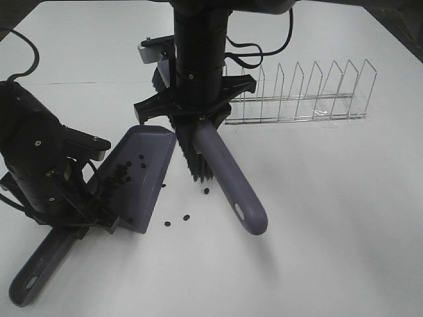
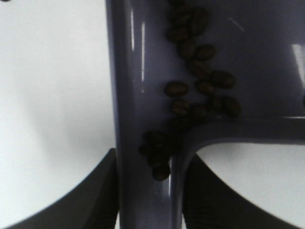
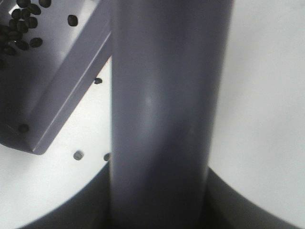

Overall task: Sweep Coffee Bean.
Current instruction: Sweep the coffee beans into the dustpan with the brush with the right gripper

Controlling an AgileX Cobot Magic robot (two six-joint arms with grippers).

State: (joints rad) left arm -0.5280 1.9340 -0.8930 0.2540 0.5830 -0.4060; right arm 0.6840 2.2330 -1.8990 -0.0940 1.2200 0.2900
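Coffee beans [image 1: 122,173] are mostly lying inside the dustpan [image 1: 158,148], gathered toward its back wall. A few strays [image 1: 186,216] are lying on the white table [image 1: 317,218], just off the pan's open lip. The left gripper [image 1: 79,214] is clamping the dustpan handle [image 1: 39,271]. The right gripper [image 1: 198,117] is clamping the brush [image 1: 228,181], its bristles [image 1: 196,165] pointing down at the table beside the pan's front corner.

Risks, as judged: the strays are sitting apart from one another and close to the lip's corner, so a stroke aimed slightly off is likely to be pushing them past the pan's side. A fast stroke is risking flicking beans clear over the pan. Tipping the pan toward its lip is risking spilling the collected heap.

Views: only the exterior view is showing the full spread of strays and a wire rack [image 1: 297,92] well behind the work. Only the left wrist view is showing beans packed where the handle joins the pan, which the arm is hiding from above. The right wrist view is showing one stray half hidden behind the brush.
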